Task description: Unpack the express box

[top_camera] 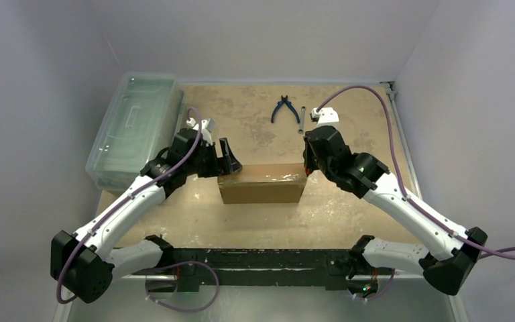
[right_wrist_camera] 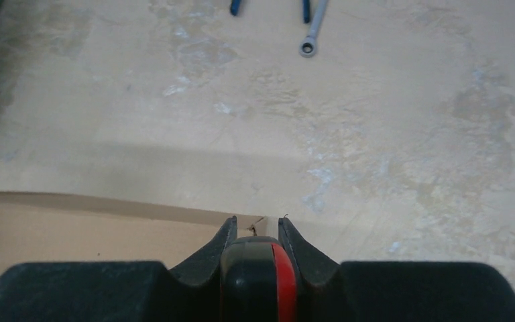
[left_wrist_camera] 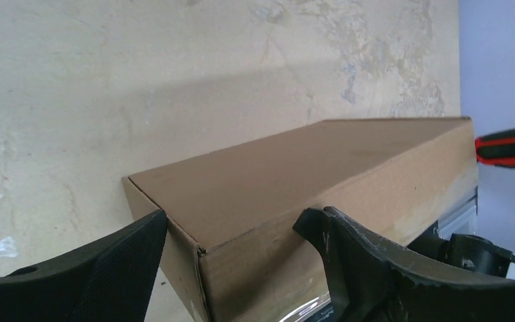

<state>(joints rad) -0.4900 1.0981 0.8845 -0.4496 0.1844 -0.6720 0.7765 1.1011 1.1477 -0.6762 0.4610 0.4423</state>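
Flanking one express box [top_camera: 261,186], left gripper [top_camera: 231,163], right gripper [top_camera: 306,172]

1. Behind the flat brown cardboard box [top_camera: 261,186]: broad bare worktop [top_camera: 255,134], open.
2. Far back, blue-handled pliers [top_camera: 285,109] and a silver wrench [top_camera: 301,121] lie close together, pinching that lane.
3. Left edge walled off by the large clear plastic lidded bin [top_camera: 134,124].
4. Box ends crowded: left fingers [left_wrist_camera: 94,275] straddle one corner, right fingers [right_wrist_camera: 208,258] hold a black-and-red tool at the other.
5. In front, a bare strip up to the black base rail [top_camera: 255,258].
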